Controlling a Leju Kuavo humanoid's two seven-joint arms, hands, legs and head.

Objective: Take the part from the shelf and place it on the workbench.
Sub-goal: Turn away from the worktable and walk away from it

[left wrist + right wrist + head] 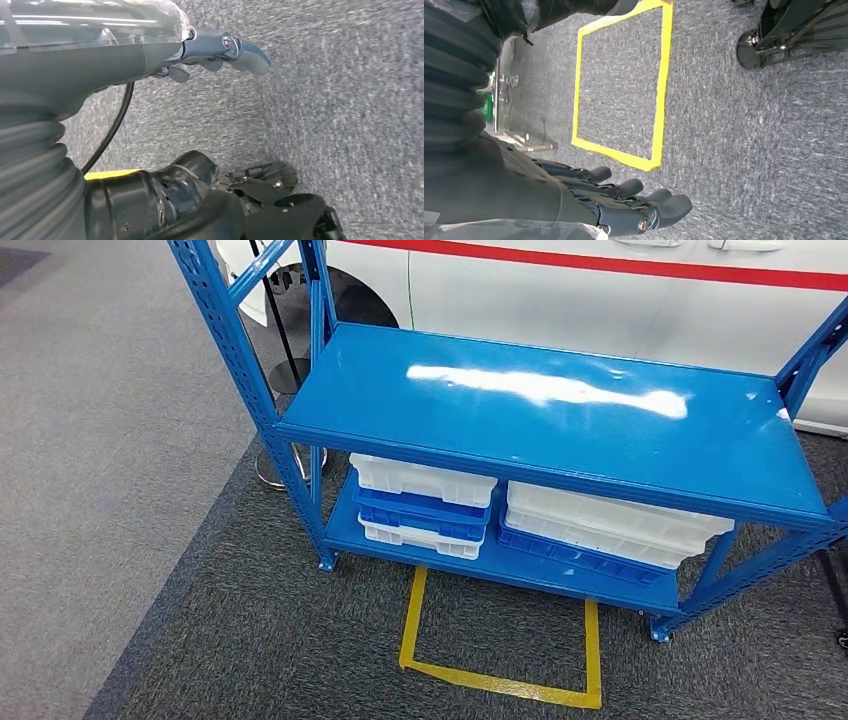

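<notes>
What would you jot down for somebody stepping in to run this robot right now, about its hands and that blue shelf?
Left hand: hangs at the robot's side above grey carpet, holding nothing, fingers loosely apart.
Right hand: also hangs low over the carpet, holding nothing, fingers apart, beside the yellow tape square.
Blue shelf: directly ahead; its top deck is bare and glossy. The lower deck carries stacked white and blue trays and a second stack beside it.
No loose part can be made out, nor a workbench. This fits either the part still sitting in a tray or already delivered; check before moving.
</notes>
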